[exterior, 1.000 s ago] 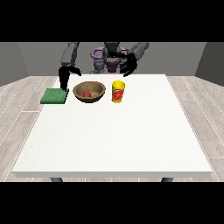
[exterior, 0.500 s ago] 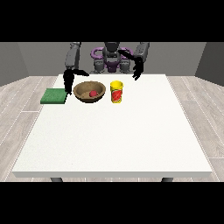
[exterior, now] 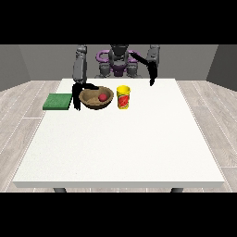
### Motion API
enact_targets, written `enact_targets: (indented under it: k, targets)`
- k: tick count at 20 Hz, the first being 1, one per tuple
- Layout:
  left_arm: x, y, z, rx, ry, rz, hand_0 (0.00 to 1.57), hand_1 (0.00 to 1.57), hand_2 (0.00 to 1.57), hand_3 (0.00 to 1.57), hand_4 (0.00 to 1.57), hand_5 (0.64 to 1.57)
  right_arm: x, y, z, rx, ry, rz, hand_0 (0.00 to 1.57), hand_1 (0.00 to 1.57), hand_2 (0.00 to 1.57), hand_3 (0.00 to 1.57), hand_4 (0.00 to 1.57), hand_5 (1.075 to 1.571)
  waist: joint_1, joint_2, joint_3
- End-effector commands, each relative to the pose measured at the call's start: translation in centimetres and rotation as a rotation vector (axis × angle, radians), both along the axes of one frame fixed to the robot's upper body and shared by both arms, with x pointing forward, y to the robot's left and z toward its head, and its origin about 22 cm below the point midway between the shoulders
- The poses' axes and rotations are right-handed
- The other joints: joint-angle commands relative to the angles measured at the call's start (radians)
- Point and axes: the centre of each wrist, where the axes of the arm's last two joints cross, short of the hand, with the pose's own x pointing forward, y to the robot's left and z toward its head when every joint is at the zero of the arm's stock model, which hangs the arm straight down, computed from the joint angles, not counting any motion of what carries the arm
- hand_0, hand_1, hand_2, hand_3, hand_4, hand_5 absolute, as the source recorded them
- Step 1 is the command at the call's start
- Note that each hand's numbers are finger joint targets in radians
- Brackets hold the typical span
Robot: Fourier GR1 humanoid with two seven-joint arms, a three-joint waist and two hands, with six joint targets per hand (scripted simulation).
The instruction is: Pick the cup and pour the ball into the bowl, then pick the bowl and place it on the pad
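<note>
1. Front view, where things lie: the bowl sits on the surface with the red ball already inside it. The yellow cup stands upright just beside the bowl, and the green pad lies on the bowl's other side, near it.
2. Front view, the robot hand at the view's left: it is at the bowl's rim on the pad side, one dark finger reaching over the rim and another hanging down outside. It seems to straddle the rim, but I cannot tell whether it has closed on it.
3. Front view, the robot hand at the view's right: it hangs above the surface's far edge, well apart from the cup, holding nothing; I cannot tell how its fingers lie.
4. Risks, as I judge them:
   - A one-sided rim hold could tilt the bowl on lifting, and the ball may roll out.
   - Dragging the bowl could nudge the pad away.
   - A swing toward the cup side could knock the cup over.
</note>
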Motion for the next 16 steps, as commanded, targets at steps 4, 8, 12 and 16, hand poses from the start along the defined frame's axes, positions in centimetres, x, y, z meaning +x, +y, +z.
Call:
enact_targets:
  k: [4, 8, 12, 16]
  targets:
    - [-0.4, 0.2, 0.3, 0.011, 0.0, -0.012, 0.0, 0.0, 0.0, 0.0, 0.0, 0.752, -2.5, -1.1, -3.2, 0.071, 0.26, -0.11, 1.57, 1.57, 1.57, 1.22, 0.82, 1.55, 0.024, 0.008, 0.0063]
    - [-1.1, 3.1, -2.0, -0.021, 0.03, -0.008, 0.0, 0.0, 0.0, 0.0, 0.0, 0.743, -2.1, -1.2, -2.6, 0.042, 0.262, -0.137, 1.57, 1.57, 1.57, 0.82, 0.86, 1.543, 0.028, -0.028, 0.0053]
    - [-0.7, 4.1, -3.9, -0.001, 0.064, 0.06, 0.0, 0.0, 0.0, 0.0, 0.0, 0.72, 1.0, -1.7, 1.3, 0.005, 0.291, -0.107, 1.57, 1.57, 1.57, 0.8, 0.9, 1.548, -0.047, -0.06, 0.0057]
    - [-1.2, 8.3, -5.3, -0.013, 0.104, 0.093, 0.0, 0.0, 0.0, 0.0, 0.0, 0.71, 1.0, -2.0, 1.8, -0.007, 0.305, -0.13, 1.57, 1.57, 1.57, 0.77, 0.9, 1.546, -0.053, -0.095, 0.0059]
